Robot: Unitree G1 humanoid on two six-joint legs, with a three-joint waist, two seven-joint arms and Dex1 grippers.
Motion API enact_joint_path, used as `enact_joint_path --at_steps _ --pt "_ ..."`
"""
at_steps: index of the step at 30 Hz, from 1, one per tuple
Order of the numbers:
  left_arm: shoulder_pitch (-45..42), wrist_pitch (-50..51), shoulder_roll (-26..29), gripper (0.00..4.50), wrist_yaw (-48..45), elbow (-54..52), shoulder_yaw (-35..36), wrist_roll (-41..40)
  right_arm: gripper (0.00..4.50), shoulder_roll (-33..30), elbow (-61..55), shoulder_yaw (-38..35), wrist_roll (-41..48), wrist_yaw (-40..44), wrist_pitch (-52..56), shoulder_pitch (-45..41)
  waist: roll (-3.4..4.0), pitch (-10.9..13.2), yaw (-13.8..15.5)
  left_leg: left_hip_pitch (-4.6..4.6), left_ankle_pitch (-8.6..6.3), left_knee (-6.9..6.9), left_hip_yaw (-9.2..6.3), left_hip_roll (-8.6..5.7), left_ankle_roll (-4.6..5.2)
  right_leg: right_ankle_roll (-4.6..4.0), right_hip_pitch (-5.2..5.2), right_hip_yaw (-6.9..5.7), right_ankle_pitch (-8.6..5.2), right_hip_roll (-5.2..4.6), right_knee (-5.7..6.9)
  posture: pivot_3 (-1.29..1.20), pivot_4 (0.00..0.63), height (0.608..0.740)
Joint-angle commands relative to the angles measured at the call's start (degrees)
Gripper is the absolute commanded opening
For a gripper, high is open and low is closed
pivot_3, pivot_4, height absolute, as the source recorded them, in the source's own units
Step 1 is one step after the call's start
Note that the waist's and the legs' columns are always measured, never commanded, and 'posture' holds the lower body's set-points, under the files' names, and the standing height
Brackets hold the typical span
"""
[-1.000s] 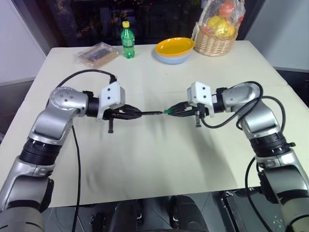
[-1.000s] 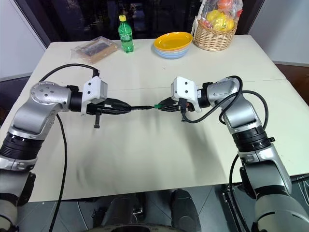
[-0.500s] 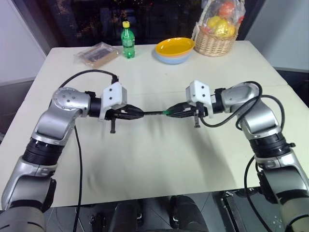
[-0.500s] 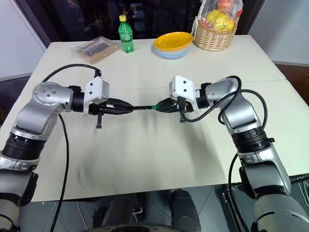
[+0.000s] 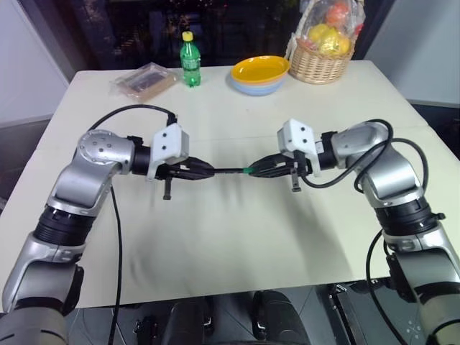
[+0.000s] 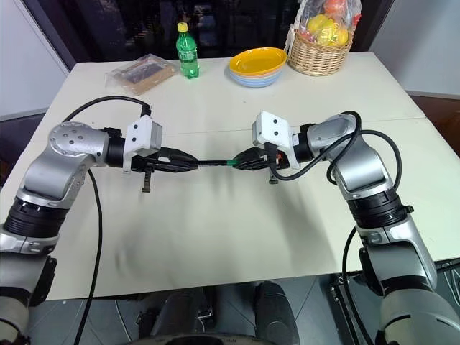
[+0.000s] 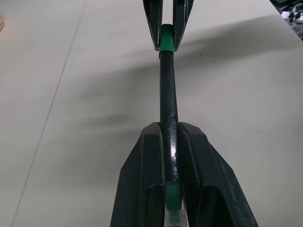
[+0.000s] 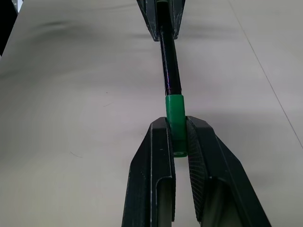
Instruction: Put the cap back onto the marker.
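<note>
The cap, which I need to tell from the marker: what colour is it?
Green; the cap shows best in the right wrist view.

Cream tabletop, faint seam running across it. Along the far edge: clear packet with dark contents, then a green bottle with yellow lid standing upright, yellow bowl stacked on a blue one, wicker basket of wrapped fruit.

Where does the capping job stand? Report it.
Done: left gripper is shut on the marker, right gripper is shut on the cap, both above the table. In hand: cap sits over the marker's end. Left: whether it is fully seated cannot be told; release.
</note>
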Motion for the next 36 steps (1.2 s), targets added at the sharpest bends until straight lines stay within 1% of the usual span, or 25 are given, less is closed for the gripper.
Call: enact_joint_path --at_steps 1,4,10,17,36 --pt "-1.0 1.7 -0.9 0.00 1.0 0.3 0.8 -0.7 0.03 2.6 -7.0 0.4 3.0 0.9 -2.8 -3.3 0.00 0.0 0.0 0.00 0.00 0.00 0.00 0.00 0.00 0.00 0.00 0.00 0.00 0.00 0.00 0.00 0.150 0.740" --pt "-1.0 2.3 -0.8 0.00 0.7 0.3 0.8 -0.8 0.03 2.9 -7.8 0.6 2.8 0.6 -3.2 -3.3 0.00 0.0 0.0 0.00 0.00 0.00 0.00 0.00 0.00 0.00 0.00 0.00 0.00 0.00 0.00 0.00 0.150 0.740" --pt "-0.9 -3.2 -0.9 0.00 0.8 0.9 -0.2 2.1 0.03 3.0 -8.9 1.5 3.3 1.6 -1.3 -2.8 0.00 0.0 0.0 0.00 0.00 0.01 0.00 0.00 0.00 0.00 0.00 0.00 0.00 0.00 0.00 0.00 0.150 0.740" --pt "-0.8 -5.5 -0.8 0.00 0.1 1.1 -0.4 3.5 0.03 3.2 -9.0 1.7 4.2 2.2 1.2 -2.6 0.00 0.0 0.0 0.00 0.00 0.01 0.00 0.00 0.00 0.00 0.00 0.00 0.00 0.00 0.00 0.00 0.150 0.740" --pt "1.7 -6.6 1.9 0.00 -1.5 2.6 -1.7 5.9 0.03 2.2 -6.7 3.8 -0.4 1.4 -2.5 -2.1 0.00 0.0 0.0 -0.01 -0.01 0.01 0.00 0.00 0.01 0.00 -0.02 0.00 0.00 0.00 0.01 0.00 0.150 0.740"
